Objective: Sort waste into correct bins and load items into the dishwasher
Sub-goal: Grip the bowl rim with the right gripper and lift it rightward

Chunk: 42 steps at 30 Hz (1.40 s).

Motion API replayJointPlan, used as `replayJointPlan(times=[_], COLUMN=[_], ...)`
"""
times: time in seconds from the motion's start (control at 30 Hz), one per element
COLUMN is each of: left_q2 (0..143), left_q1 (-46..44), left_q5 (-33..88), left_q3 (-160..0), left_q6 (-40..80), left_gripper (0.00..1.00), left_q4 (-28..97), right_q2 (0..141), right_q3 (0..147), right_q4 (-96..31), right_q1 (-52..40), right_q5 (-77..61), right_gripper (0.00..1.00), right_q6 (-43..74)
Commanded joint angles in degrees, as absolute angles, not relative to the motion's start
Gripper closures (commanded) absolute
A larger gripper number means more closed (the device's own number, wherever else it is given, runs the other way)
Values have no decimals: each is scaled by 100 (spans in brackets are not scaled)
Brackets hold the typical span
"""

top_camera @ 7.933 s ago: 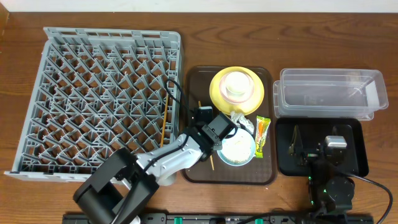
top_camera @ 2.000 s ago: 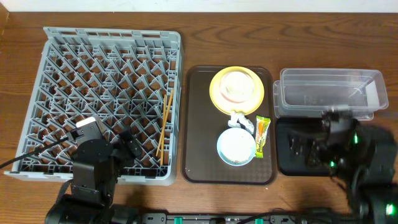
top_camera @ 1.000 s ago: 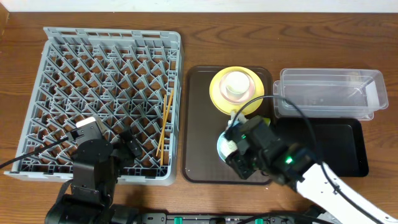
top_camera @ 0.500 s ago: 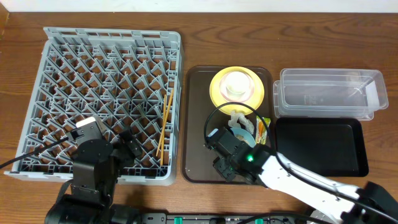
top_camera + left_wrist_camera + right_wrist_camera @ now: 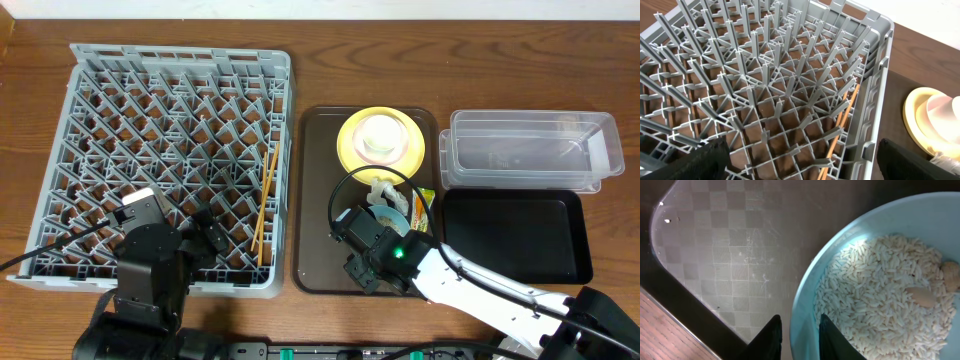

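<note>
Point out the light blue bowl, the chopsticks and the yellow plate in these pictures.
light blue bowl (image 5: 809,287): right wrist view, on its inner wall near the rim.
chopsticks (image 5: 264,203): overhead view, at mid-length of the pair.
yellow plate (image 5: 347,148): overhead view, on its bare left rim.

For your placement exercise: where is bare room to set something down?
Bare: the shallow black rectangular tray; the dark brown serving tray's left strip beside the grey plastic rack. Crowded: around the light blue bowl and right gripper.
</note>
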State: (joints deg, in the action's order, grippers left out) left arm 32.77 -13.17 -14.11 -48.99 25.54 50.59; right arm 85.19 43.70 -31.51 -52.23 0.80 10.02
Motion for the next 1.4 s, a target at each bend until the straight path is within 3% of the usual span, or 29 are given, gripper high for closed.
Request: replayJointPlan(times=[0.0, 0.37, 0.53, 0.57, 0.83, 1.37], left_q2=[3264, 3262, 3264, 3262, 3262, 3264], left_q1=[-1282, -1282, -1282, -1282, -1282, -1282], left_q5=[-1483, -1483, -1483, -1483, -1483, -1483], left_q3=[-4945, -4945, -4945, -4945, -4945, -4945], left_q6=[2561, 2561, 2561, 2561, 2561, 2561], left_gripper=[5, 5, 5, 5, 5, 5], left_q4=[5057, 5057, 5057, 5057, 5057, 5057], right_q2=[8530, 8584, 8584, 8584, 8578, 8571], right_q3=[4379, 4300, 4300, 4300, 4399, 6622], right_q4=[-3170, -3129, -3127, -3131, -3194, -5144], right_q1=[-5290, -5343, -5343, -5343, -5343, -5304], right_q5=[-93, -132, -158, -158, -263, -392], right_gripper=[78, 80, 89, 99, 99, 99], right_q6=[1028, 1026, 1026, 1028, 1026, 1028])
